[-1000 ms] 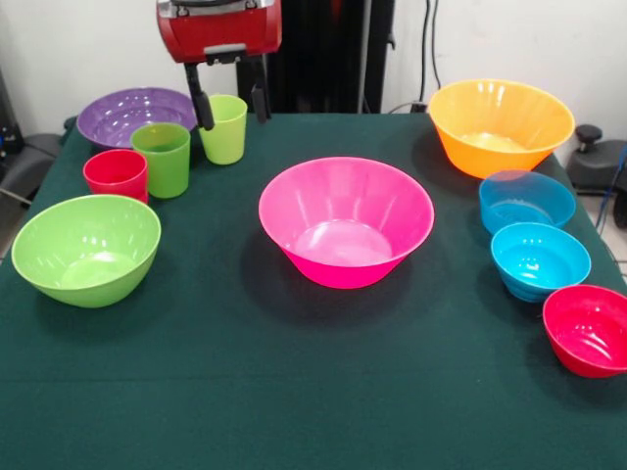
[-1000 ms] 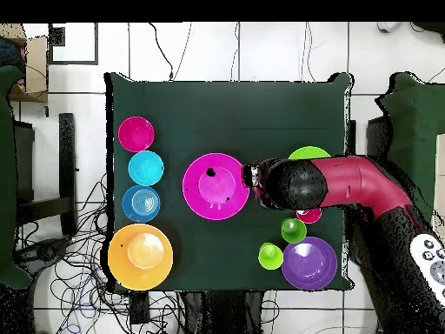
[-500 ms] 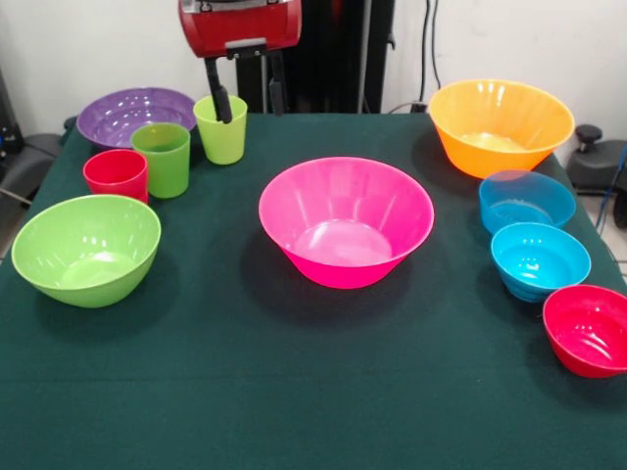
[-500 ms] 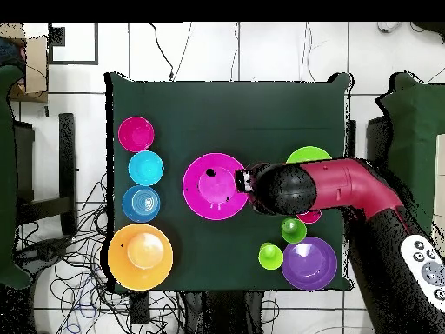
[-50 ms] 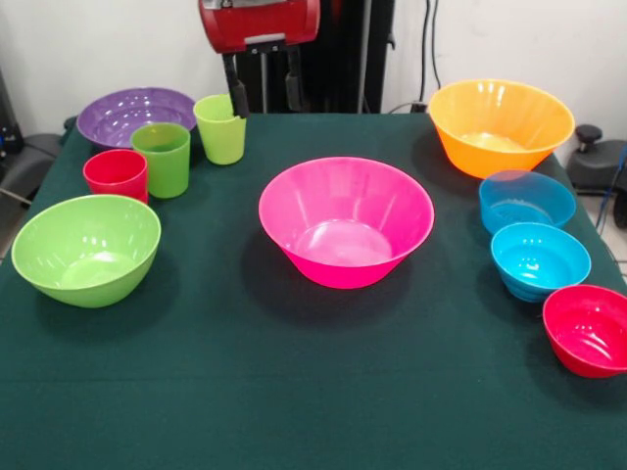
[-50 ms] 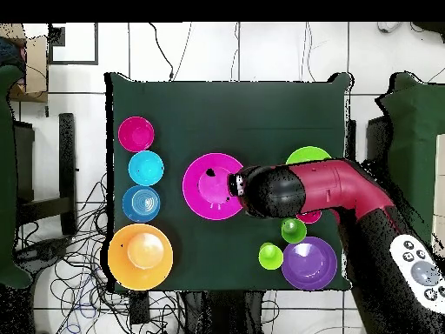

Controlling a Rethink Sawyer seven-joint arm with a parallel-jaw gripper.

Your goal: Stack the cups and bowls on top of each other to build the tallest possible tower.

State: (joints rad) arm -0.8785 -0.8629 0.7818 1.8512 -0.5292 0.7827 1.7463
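Arm (image 6: 348,187): red and black, reaching across the green cloth-covered table (image 5: 294,392), its red wrist housing high above the table's far edge in the front view. Claw (image 5: 264,83): pointing straight down, its two black fingers (image 5: 236,94) spread apart with nothing between them, raised clear of the cloth. Lime-green cup (image 5: 221,128): upright, just to the left of the claw in the front view, its rim overlapping the left finger's tip in the picture; whether they touch cannot be told. Green cup (image 5: 163,159) and red cup (image 5: 117,174): upright, further left and nearer the camera, standing side by side. Purple bowl (image 5: 134,114): left of the claw, behind the cups. Lime-green bowl (image 5: 86,249): well left of and in front of the claw. Pink bowl (image 5: 345,220): mid-table, in front of the claw and slightly right. Orange bowl (image 5: 500,125): well to the right, at the far edge. Blue bowl (image 5: 526,202), turquoise bowl (image 5: 540,260), small red bowl (image 5: 591,329): in a row along the right side, well apart from the claw. All items stand singly, none stacked.
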